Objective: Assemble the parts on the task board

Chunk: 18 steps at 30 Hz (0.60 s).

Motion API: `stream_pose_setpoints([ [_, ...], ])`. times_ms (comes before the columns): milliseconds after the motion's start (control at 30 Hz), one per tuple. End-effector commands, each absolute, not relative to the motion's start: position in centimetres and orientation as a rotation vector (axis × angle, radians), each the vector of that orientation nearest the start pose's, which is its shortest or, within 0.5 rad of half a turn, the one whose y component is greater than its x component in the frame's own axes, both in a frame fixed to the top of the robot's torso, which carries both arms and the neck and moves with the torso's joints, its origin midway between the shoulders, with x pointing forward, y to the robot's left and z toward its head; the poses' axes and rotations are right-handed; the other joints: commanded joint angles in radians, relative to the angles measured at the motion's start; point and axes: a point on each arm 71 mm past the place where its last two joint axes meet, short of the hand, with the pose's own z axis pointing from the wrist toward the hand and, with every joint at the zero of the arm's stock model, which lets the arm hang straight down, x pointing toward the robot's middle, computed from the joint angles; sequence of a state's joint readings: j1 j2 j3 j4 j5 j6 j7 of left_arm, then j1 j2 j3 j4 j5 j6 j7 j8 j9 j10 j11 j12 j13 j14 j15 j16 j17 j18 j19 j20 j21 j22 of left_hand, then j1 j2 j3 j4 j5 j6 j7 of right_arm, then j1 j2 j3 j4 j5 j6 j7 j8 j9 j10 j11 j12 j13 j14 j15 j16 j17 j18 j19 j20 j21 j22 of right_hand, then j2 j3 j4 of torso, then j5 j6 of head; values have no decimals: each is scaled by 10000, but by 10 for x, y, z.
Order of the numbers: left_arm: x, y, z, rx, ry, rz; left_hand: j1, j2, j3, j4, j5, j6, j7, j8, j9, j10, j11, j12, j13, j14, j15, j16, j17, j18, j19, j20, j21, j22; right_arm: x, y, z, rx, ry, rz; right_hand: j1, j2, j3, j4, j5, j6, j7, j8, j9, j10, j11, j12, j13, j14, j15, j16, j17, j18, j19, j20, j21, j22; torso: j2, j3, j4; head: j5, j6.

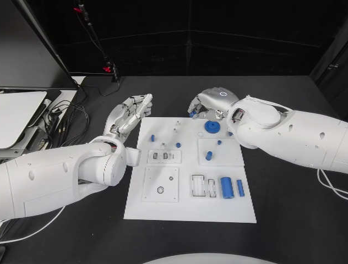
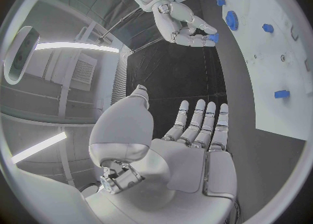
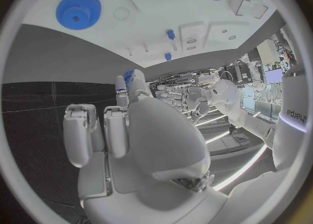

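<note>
My right hand [image 1: 212, 102] pinches a small blue part [image 1: 192, 114], upper centre | my left hand [image 1: 131, 114] released, fingers spread, beside task board [image 1: 188, 209]

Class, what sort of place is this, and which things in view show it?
Probably a robotics lab: a white task board with blue parts on a black table, black curtains behind, and monitors with cables at one side.

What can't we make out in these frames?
- Shape of the blue part the right hand pinches: fingers cover it in the right wrist and head views; tiny in the left wrist view.
- Far right edge of the task board: right arm covers it, head view.
- Left hand palm: faces away, head view.
</note>
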<state>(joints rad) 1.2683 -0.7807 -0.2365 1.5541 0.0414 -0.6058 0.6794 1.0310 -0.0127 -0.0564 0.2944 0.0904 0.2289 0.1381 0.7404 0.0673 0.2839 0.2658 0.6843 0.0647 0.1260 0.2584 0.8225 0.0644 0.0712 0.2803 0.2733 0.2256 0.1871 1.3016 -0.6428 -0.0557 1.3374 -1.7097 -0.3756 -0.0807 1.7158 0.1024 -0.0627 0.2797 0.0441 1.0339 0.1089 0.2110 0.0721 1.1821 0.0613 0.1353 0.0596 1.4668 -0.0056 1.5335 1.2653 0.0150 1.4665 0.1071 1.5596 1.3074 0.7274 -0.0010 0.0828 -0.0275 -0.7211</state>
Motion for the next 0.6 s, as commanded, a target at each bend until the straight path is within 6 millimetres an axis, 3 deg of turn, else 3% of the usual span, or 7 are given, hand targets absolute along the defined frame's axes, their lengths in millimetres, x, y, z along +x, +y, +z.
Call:
stream_pose_setpoints([
  [33, 467, 188, -176, -7601, 10165, -15484, -21, 113, 33, 4, 36, 54, 1602, 11, -11, 61, 16, 50, 0, -6, 49, 36, 4, 176, -24, 81, 37, 10, 528, -140, -132, -4192, 13311, 6081, 11, -75, 38, 41, 35, 144, 110, -4, 32, 78, 26, -51, 8, 599, 27, -34, 24, -94, 916, -38, 23, 2394, 11, -6, 16, 58, 79],
  [200, 469, 185, -177, -7574, 10171, -15496, -22, 114, 30, 4, 42, 53, 1602, 10, -12, 60, 16, 50, 0, -7, 49, 36, 3, 176, -23, 81, 39, 11, 532, -138, -131, -4201, 13352, 6088, -13, -95, 39, 66, 31, 152, 130, -36, 22, 110, 50, -99, 7, 600, 44, -31, 36, -98, 925, -26, 30, 2412, 3, 5, 78, 118, 108],
  [367, 470, 183, -177, -7553, 10179, -15507, -21, 122, 30, 2, 52, 51, 1603, 9, -12, 59, 16, 50, -1, -8, 49, 36, 3, 177, -24, 82, 41, 12, 537, -136, -133, -4251, 13505, 6003, -38, -108, 37, 81, 31, 156, 134, -64, 14, 133, 57, -142, 7, 603, 56, -27, 58, -101, 932, -15, 34, 2425, 8, 1, 191, 87, 167],
  [600, 470, 181, -178, -7544, 10189, -15533, -13, 141, 30, -1, 70, 49, 1603, 7, -12, 57, 16, 50, -1, -9, 50, 37, 3, 178, -24, 84, 46, 14, 545, -131, -137, -4346, 13843, 5832, 24, -99, 89, 50, 34, 166, 126, -105, 3, 171, 52, -205, 6, 606, 58, -24, 69, -104, 940, -5, 40, 2440, 60, 4, 245, 126, 137],
])
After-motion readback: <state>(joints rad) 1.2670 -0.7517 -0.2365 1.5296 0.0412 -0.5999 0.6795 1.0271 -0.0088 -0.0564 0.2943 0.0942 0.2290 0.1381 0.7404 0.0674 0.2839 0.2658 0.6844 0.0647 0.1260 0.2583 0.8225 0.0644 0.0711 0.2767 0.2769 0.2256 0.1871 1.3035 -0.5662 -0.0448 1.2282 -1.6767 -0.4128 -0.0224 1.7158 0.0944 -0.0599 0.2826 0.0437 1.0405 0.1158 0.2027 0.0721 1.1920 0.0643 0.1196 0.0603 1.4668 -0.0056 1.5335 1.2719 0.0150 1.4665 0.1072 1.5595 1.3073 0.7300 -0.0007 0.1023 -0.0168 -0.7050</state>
